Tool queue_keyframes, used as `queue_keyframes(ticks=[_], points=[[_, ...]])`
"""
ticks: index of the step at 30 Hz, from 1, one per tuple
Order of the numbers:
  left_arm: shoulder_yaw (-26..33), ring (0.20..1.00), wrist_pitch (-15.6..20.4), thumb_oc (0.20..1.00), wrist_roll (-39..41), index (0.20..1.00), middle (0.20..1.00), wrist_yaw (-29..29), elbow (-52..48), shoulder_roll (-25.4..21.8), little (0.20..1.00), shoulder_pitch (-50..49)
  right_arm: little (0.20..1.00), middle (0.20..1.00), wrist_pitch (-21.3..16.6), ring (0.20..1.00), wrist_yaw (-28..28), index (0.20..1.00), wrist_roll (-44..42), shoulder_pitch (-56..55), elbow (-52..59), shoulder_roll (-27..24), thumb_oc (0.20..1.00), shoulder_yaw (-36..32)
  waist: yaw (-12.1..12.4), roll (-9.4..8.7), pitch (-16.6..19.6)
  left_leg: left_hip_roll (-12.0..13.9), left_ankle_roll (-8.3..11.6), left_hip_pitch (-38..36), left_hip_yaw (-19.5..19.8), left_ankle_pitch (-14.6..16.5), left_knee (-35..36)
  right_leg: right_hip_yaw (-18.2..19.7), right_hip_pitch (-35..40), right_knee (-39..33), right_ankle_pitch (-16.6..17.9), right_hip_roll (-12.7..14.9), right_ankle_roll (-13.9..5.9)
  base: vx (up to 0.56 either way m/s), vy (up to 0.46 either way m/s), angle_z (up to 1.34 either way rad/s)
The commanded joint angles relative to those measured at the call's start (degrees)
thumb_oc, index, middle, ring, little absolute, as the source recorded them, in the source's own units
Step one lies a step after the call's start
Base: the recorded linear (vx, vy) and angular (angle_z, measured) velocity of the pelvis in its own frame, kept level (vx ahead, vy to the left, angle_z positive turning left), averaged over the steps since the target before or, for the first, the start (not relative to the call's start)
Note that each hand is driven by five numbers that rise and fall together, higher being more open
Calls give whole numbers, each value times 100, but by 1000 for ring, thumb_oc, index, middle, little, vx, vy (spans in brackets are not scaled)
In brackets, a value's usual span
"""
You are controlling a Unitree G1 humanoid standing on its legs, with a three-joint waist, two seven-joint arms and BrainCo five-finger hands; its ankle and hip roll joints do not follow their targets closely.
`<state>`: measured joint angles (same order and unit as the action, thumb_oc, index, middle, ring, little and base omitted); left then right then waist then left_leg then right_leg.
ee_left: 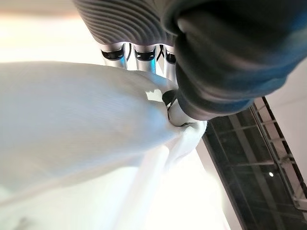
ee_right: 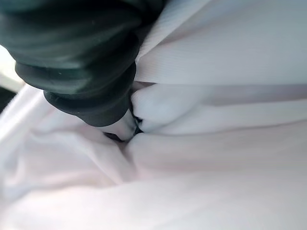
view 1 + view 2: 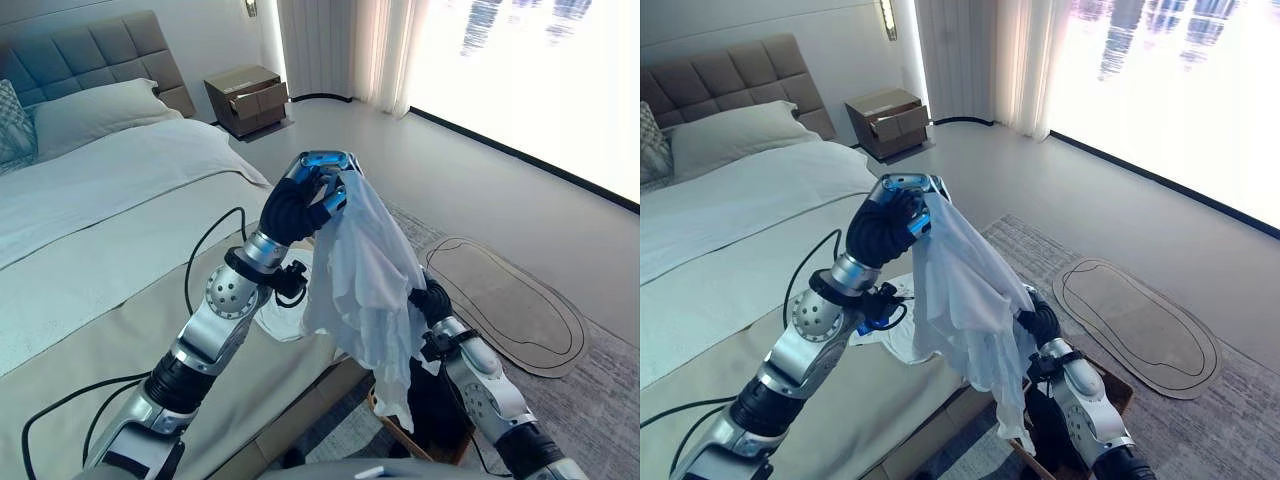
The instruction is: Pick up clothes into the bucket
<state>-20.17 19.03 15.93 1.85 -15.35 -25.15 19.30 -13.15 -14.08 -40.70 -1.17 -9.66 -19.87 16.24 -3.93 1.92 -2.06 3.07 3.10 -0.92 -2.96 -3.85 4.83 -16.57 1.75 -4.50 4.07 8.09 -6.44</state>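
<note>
Left eye view has my left hand (image 3: 318, 186) up high over the edge of the bed (image 3: 110, 250), fingers curled tight round the top of a white garment (image 3: 362, 280), so it hangs long axis straight down. Its bottom hem dangles right over the dark bucket (image 3: 440, 412) on the floor just beside the bed. My right hand (image 3: 430, 300) is lower, nearer the bucket, its fingers pinching the right edge of the cloth. I reckon lowering it straight down drops it in.
</note>
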Motion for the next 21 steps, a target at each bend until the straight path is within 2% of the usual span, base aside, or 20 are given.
queue_keyframes(ticks=[1, 6, 7, 8, 15, 21], points=[[446, 200, 293, 200, -491, 200, 200, -372, 345, -21, 200, 243, 200, 200, -55, 200, -432, 200, -1075, 25, 220, 352, 200, -126, 12, -343, 232, 255, 188, 184, -49, -15, -74, 100, -133, 283, 35, 372, -453, -11, -16, -5], [411, 200, 150, 200, -722, 200, 200, -491, 1041, 167, 200, -124, 200, 200, 30, 200, -713, 200, -2003, -336, 467, 620, 200, -133, -66, -347, 207, 268, 202, 219, -88, -43, -71, 161, -202, 278, 49, 344, -448, -5, -2, -1], [395, 862, 144, 862, -535, 862, 862, -426, 1243, 254, 862, -244, 200, 200, 46, 200, -736, 200, -2145, -422, 561, 669, 200, -150, -89, -344, 206, 268, 201, 229, -104, -45, -69, 182, -220, 275, 57, 343, -444, 0, 0, 0], [400, 1000, 135, 1000, -470, 1000, 1000, -412, 1357, 289, 1000, -302, 200, 200, 50, 200, -765, 200, -2218, -467, 624, 678, 200, -140, -103, -344, 195, 270, 201, 235, -111, -47, -71, 193, -229, 278, 61, 345, -441, -16, -5, -4], [462, 1000, 52, 1000, 247, 1000, 1000, -136, 1824, 499, 1000, -916, 200, 200, -104, 200, -601, 200, -2334, -679, 771, 742, 200, -421, -157, -345, 169, 253, 177, 257, -134, -38, -79, 240, -275, 276, 88, 349, -437, -3, -4, -8], [675, 1000, 75, 1000, 497, 1000, 1000, 20, 1898, 439, 1000, -1519, 200, 200, -457, 200, -276, 200, -2398, -628, 736, 914, 200, -1060, -140, -348, 167, 254, 159, 262, -129, -19, -87, 247, -278, 271, 93, 350, -438, 1, 0, -1]])
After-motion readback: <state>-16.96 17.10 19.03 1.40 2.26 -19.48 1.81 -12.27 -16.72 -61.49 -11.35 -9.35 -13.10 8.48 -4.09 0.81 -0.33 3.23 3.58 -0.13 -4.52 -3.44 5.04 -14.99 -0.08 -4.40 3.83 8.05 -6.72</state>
